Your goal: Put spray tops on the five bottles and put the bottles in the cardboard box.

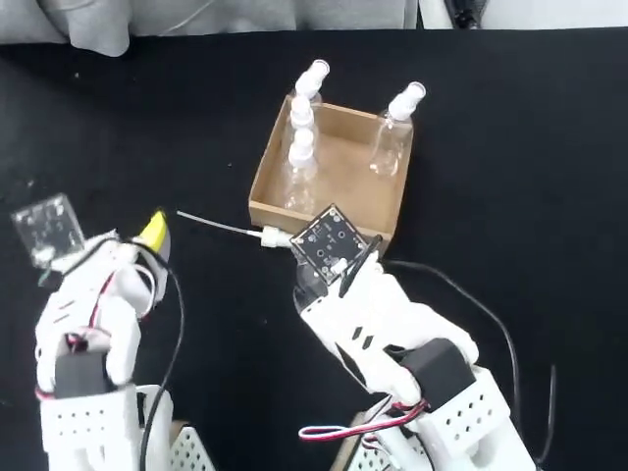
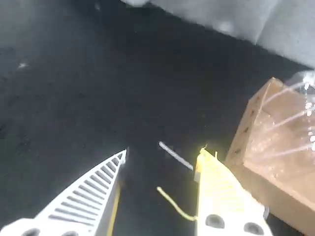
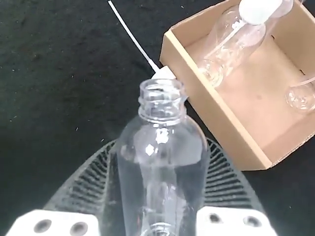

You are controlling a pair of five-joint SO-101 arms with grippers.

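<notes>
Found the cardboard box [image 1: 263, 191] open-topped near the middle of the black worktop [image 1: 510, 196], somewhat toward the far edge. Counted four capped bottles [image 1: 299, 182] inside, three in a row along the left wall and one at the far right corner, each fitted with a white spray top.

Found the right gripper [image 3: 162, 147] clamped on an uncapped bottle [image 3: 160, 167], with a finger pressed against each side of the clear body. Noted the neck open and bare, with the mouth pointing toward the box's near left corner. Placed gripper and bottle just off the box's near wall, on the side of the worktop's near edge.

Noted a loose spray top [image 1: 276, 236] lying flat on the worktop just beside the box's near left corner, directly past the bottle's mouth. Noted its thin dip tube [image 1: 221, 226] stretched out toward the worktop's left edge. Unable to tell whether the head touches the bottle's neck.

Found the left gripper [image 2: 163, 160] spread wide and holding nothing, white finger [image 2: 88, 196] and yellow finger [image 2: 221, 196] well apart. Placed it toward the left edge of the worktop, apart from the box, tips aimed at the free end of the dip tube.
</notes>
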